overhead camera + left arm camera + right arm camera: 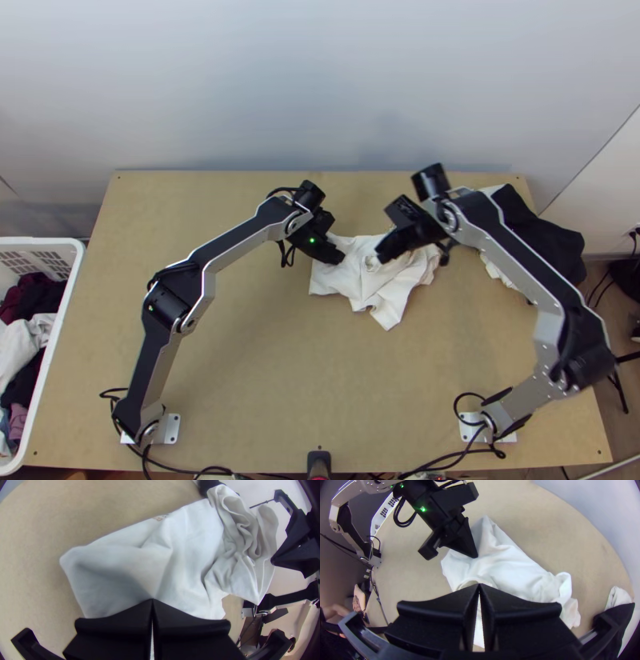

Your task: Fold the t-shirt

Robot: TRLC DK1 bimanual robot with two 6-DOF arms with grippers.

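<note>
Wood, light: table (pixel 264 400), its near edge along the bottom of the top view. White basket (pixel 72 276), lower left, with mixed clothes (pixel 32 300). White shirt (pixel 344 280), one, right of centre: rumpled, bunched towards its right end, flatter at left. Left gripper (pixel 152 600), tips together against the flatter part; we cannot tell whether a fold is pinched. Right gripper (pixel 479 584), tips together at what may be the neckline; any grip is likewise uncertain. Dark pile (pixel 548 240), upper right, pale cloth (pixel 494 270) beside it.

Progress: we judge it early. We find no neat fold; flattening, squaring and folding remain.

Obscured: cloth under both grippers. Sleeves and hem we cannot sort out.
</note>
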